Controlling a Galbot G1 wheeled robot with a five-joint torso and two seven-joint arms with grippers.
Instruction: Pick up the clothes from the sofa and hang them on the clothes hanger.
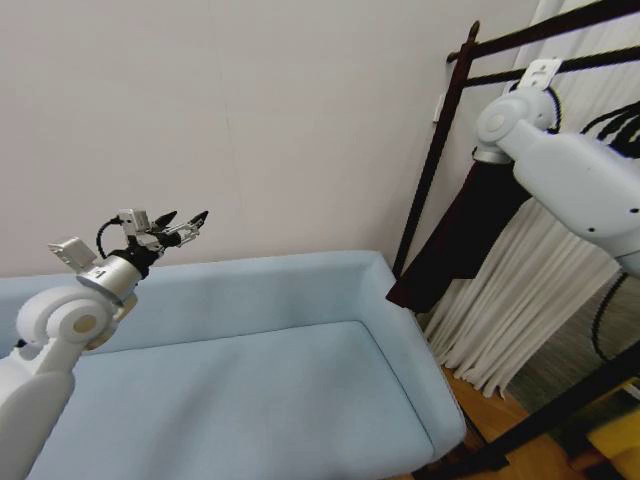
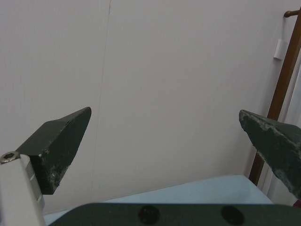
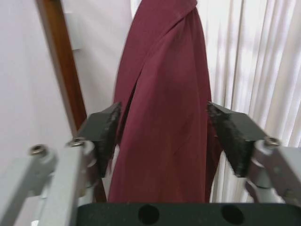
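Note:
A dark maroon garment [image 1: 455, 245] hangs from the dark wooden clothes rack [image 1: 436, 150] to the right of the pale blue sofa [image 1: 250, 400]. My right arm [image 1: 580, 180] reaches up to the rack's bars. In the right wrist view my right gripper [image 3: 163, 129] is open, and the maroon garment [image 3: 164, 94] hangs draped straight ahead between its two fingers; I cannot tell whether they touch it. My left gripper [image 1: 185, 222] is held open in the air above the sofa's backrest at the left, facing the wall, with nothing in it [image 2: 164, 113].
White pleated curtains [image 1: 520, 290] hang behind the rack, over a wooden floor [image 1: 490, 410]. The rack's brown post [image 3: 59, 61] stands close beside my right gripper. A plain white wall [image 1: 280, 120] runs behind the sofa.

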